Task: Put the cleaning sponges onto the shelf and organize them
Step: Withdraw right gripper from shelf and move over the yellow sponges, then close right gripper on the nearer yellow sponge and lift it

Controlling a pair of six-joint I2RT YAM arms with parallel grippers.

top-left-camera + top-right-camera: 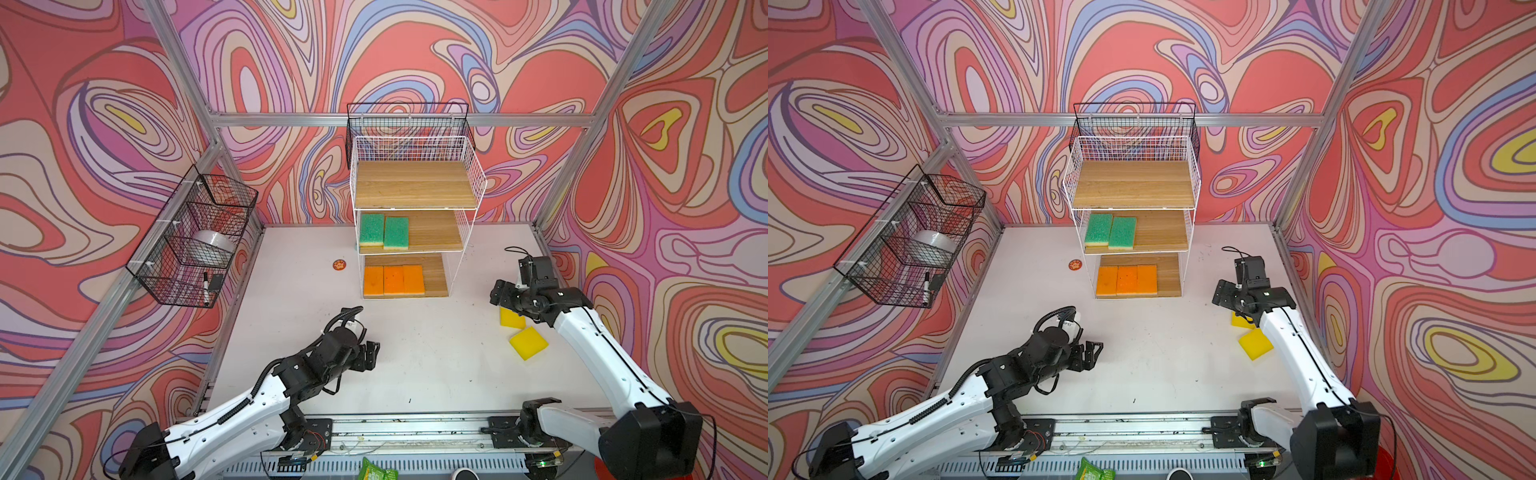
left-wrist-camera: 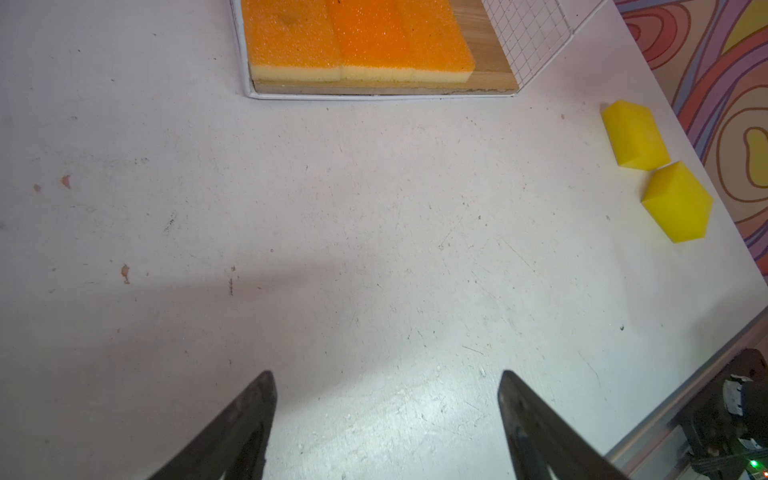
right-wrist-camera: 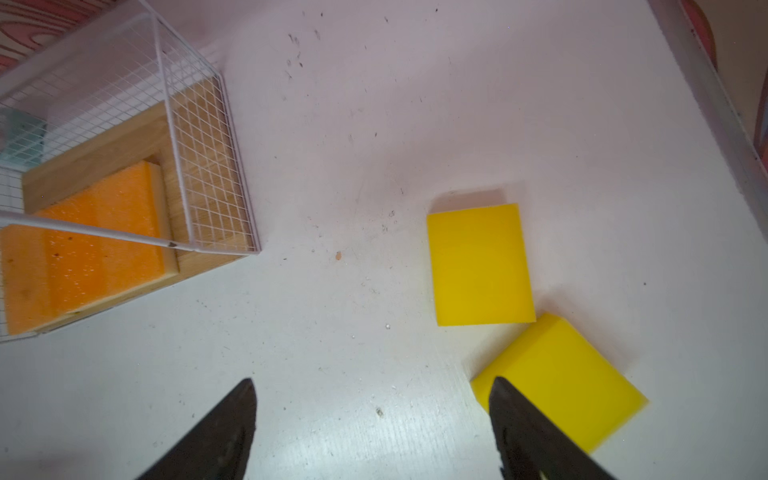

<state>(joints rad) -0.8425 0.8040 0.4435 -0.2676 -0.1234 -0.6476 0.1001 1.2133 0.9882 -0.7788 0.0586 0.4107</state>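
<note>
The shelf stands at the back of the table, with white wire sides and three wooden boards. Three orange sponges lie side by side on its bottom board. Two green sponges lie on the middle board; the top board is bare. Two yellow sponges lie on the table at the right. My right gripper hangs open just above and beside them, empty. My left gripper is open over bare table, in front of the shelf.
A small round orange disc lies left of the shelf. Black wire baskets hang on the left wall with a tape roll and a marker. Another black basket hangs behind the shelf. A green packet sits at the front rail.
</note>
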